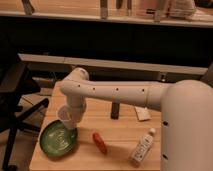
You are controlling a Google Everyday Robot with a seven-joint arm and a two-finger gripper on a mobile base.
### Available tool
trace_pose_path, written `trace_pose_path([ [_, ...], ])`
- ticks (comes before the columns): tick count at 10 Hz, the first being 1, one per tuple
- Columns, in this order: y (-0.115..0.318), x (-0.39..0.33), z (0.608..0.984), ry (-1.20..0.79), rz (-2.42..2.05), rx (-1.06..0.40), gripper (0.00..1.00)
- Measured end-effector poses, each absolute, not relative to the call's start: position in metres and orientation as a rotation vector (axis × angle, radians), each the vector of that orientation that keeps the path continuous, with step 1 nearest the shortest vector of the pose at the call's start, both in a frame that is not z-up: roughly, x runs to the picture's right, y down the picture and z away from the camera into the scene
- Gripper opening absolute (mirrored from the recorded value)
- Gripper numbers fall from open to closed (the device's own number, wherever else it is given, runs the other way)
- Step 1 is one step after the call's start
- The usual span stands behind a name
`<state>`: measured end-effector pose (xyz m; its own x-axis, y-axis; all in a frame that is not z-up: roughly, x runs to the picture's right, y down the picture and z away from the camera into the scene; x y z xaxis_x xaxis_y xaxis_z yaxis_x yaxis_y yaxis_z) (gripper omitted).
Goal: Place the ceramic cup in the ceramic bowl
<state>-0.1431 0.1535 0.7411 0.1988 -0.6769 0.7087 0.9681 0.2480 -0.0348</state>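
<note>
near edge of the wooden table (120, 142): green bowl (58, 139) at left, a red object (100, 142) just right of it, then a white tube (142, 148) lying tilted. the white cup (67, 115) hangs above the bowl's far right rim, clamped in the gripper (70, 118), jaws closed on it. the white arm (112, 93) reaches leftward from the robot's body at right, bends at an elbow and drops down to the cup. farther back, a dark upright object (115, 110) and a pale block (142, 114).
</note>
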Motion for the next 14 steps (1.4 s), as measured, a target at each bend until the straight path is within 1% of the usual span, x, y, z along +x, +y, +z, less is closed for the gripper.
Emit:
trace_pose_path([
  [14, 0.1545, -0.1448, 0.7349, -0.649, -1.269, -0.569, 0.00],
])
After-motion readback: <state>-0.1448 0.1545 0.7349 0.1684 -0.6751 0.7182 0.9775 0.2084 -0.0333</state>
